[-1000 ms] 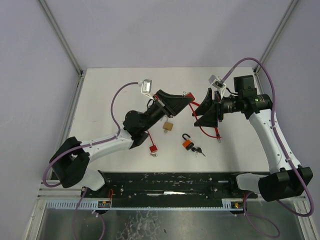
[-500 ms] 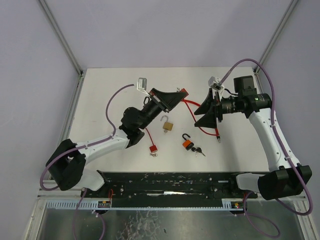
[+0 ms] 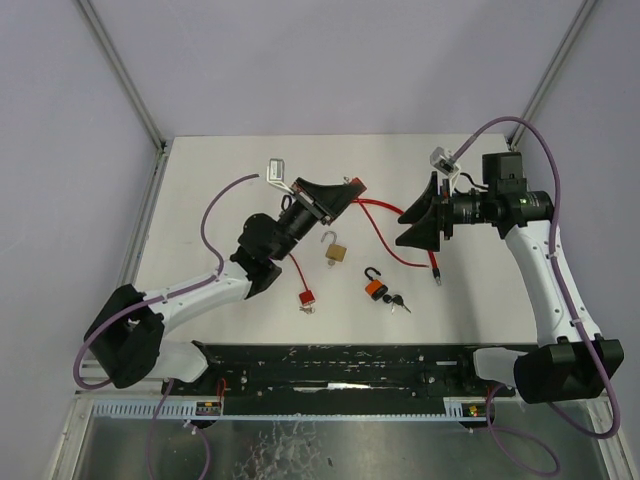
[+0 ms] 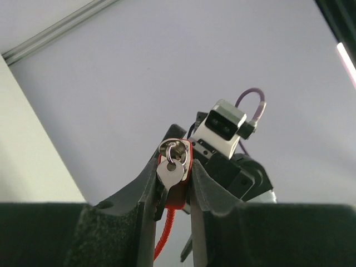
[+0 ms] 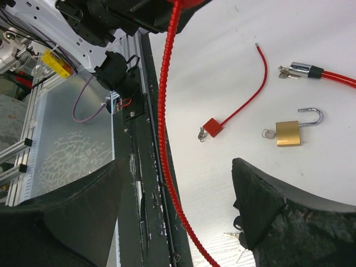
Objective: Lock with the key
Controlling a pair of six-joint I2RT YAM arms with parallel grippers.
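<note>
Left wrist: my left gripper (image 4: 175,160) pinches the red lock body (image 4: 178,194), silver key (image 4: 169,173) dangling.
Right gripper (image 5: 177,162) has spread wide and backed right; ribbed red cable (image 5: 162,111) runs between its jaws.

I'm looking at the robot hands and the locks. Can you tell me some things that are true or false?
1. The left gripper pinches a red lock with a silver key in it. True.
2. The right gripper is squeezing the gold padlock. False: its jaws are open and the gold padlock lies on the table.
3. The gold padlock is open. True.
4. The orange padlock hangs in the air. False: it lies on the table beside the black keys.
</note>
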